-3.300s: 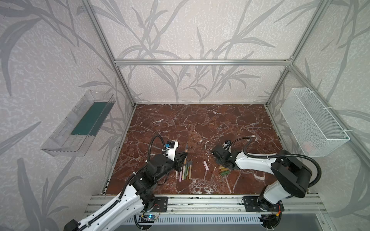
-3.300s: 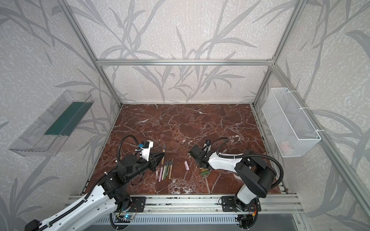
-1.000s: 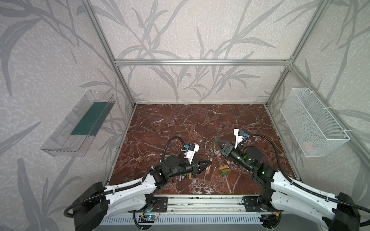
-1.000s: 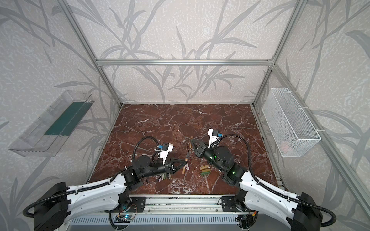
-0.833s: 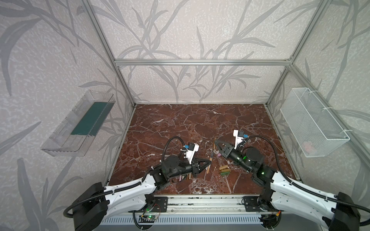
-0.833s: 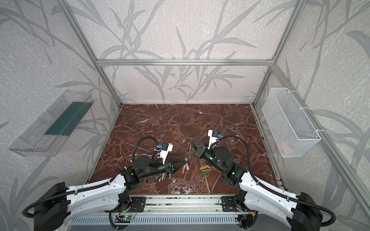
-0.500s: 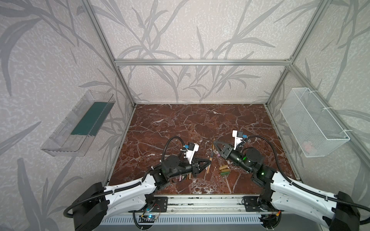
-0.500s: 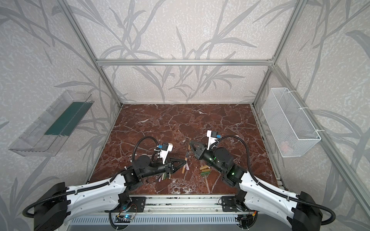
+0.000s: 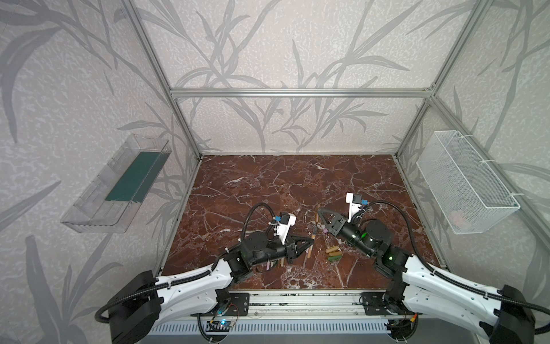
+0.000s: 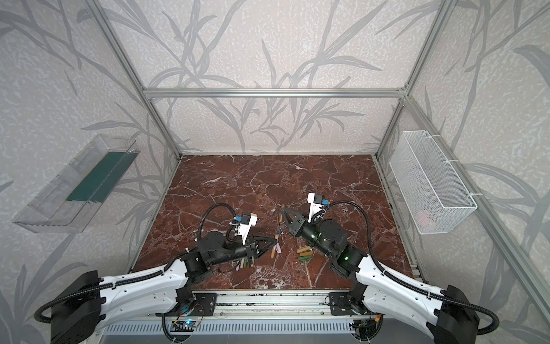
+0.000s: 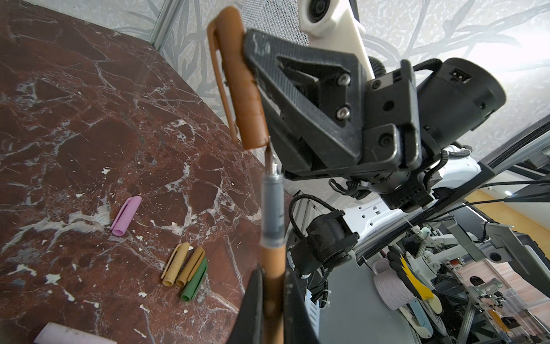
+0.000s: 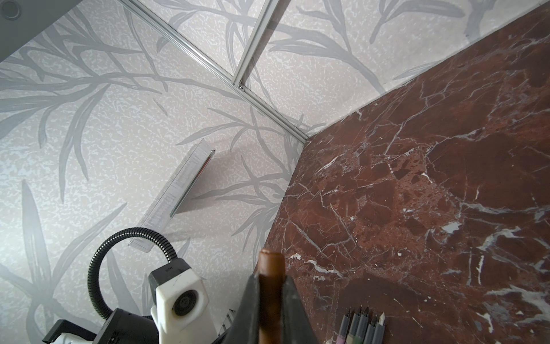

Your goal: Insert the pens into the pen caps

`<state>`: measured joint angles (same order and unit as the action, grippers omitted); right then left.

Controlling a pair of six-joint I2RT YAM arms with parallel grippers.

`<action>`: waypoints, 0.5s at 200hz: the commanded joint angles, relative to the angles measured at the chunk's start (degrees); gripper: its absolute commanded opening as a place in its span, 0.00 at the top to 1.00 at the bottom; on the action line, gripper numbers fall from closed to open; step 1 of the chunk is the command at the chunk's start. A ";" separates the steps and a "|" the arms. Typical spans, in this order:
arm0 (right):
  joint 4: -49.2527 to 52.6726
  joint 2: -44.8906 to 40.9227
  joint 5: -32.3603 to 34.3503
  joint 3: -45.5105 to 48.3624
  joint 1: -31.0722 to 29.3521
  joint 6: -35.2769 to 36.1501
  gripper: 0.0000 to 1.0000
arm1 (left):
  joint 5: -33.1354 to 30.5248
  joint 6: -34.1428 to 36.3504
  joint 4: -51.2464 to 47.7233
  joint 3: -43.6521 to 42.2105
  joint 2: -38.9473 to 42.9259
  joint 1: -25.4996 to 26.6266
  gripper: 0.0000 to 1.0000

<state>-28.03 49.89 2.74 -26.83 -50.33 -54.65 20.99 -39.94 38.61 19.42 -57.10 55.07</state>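
Observation:
My left gripper (image 11: 272, 272) is shut on a brown pen (image 11: 272, 214) with a grey front section, held above the table. My right gripper (image 12: 269, 278) is shut on a brown pen cap (image 11: 241, 77). The pen's dark tip touches the cap's open mouth, and the two are roughly in line. In both top views the left gripper (image 9: 311, 242) and right gripper (image 9: 319, 211) meet at mid-table. A pink cap (image 11: 126, 216), two tan caps (image 11: 175, 263) and a green cap (image 11: 195, 283) lie loose on the marble. Several more pens (image 12: 363, 326) lie side by side.
The red marble table (image 9: 268, 184) has walls on three sides. A clear shelf (image 9: 119, 184) hangs on the left wall and a white wire basket (image 9: 464, 184) on the right wall. A metal rail (image 9: 297, 300) runs along the front edge.
Both arms have lifted off the table since the earliest frames, carrying pen and cap. In the last second the right gripper crept slightly left toward the pen tip; the left barely moved.

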 commanded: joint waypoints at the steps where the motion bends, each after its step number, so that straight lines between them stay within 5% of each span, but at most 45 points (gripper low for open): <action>1: -1.72 -0.16 -0.30 -0.86 -0.61 -0.21 1.00 | -1.53 0.84 -0.16 0.70 -0.44 0.13 1.00; 100: -1.40 -0.31 0.95 -1.07 -1.60 0.66 1.00 | -0.83 0.21 1.42 0.63 -1.67 0.10 1.00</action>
<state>-28.03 49.95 3.46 -26.83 -51.05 -54.61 20.97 -39.46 39.00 19.42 -58.13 55.13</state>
